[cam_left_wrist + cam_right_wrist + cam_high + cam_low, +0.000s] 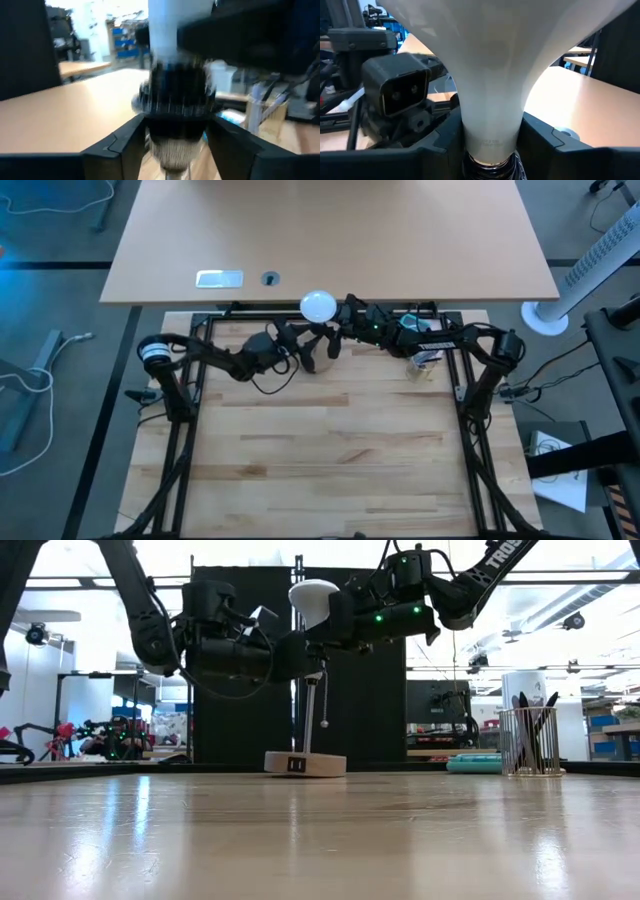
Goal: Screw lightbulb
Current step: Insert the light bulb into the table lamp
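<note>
You're mid-screwing: the right hand (pixel 490 150) is clamped on the lightbulb (pixel 318 306) neck, seated in the black socket (pixel 175 107). The left hand (pixel 175 145), partly open, straddles that socket. Next, twist the bulb, socket steadied.

One lightbulb (pixel 318 306), one wooden lamp base (pixel 305 763), two grippers — left gripper (pixel 318 346), right gripper (pixel 345 318) — one wire pen cup (pixel 530 741)

Pale wood-plank table (pixel 330 450); round wooden lamp base (pixel 305 763) stands on far edge, ctr.
</note>
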